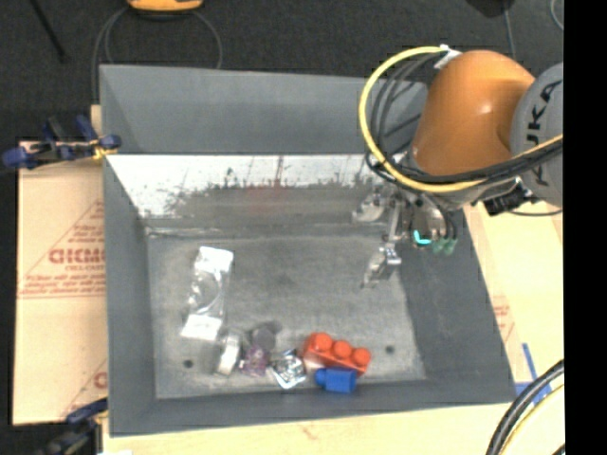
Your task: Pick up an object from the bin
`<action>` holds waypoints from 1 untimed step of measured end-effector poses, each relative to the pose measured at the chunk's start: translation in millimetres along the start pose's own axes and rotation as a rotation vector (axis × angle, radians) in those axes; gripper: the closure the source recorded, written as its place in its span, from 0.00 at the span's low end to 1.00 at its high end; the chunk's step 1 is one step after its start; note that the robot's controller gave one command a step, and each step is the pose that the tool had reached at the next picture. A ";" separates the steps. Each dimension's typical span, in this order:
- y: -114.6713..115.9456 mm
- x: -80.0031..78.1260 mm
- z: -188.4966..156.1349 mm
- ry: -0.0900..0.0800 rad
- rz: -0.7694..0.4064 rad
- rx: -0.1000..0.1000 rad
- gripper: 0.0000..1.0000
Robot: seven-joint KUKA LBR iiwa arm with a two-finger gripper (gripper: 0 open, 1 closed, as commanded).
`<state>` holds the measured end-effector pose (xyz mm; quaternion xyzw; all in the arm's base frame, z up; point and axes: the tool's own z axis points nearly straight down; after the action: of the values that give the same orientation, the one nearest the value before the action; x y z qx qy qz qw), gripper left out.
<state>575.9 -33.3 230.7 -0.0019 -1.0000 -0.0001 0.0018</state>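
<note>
Hanging w/ its tip down over bare floor in the right-rear part of the bin (228,112), the gripper (384,263) has nothing under it. Can't tell if it's spread or pressed together, as the angle hides that. Tip-down pose suits a straight drop from above. Just behind it sit the wrist's orange cover (469,112) and looped cables (379,74), reaching in from the right.

Nearest pickable stuff is well apart from it, along the front wall: a red toy brick (334,351) touching a blue block (334,380), then a small silver bit (287,370), a purple bit (254,358) and a dark round piece (264,334). Further left is a clear plastic bag (211,278).

Judgement: approach stage, no target committed yet. The brick looks the easiest grab, being chunky, w/ free sides.
</note>
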 end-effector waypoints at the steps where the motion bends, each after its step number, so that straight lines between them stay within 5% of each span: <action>1: 19.7 38.2 109.7 -0.017 -0.023 0.002 0.00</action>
<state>537.4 -13.4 121.2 0.0095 -0.9999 0.0009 -0.0065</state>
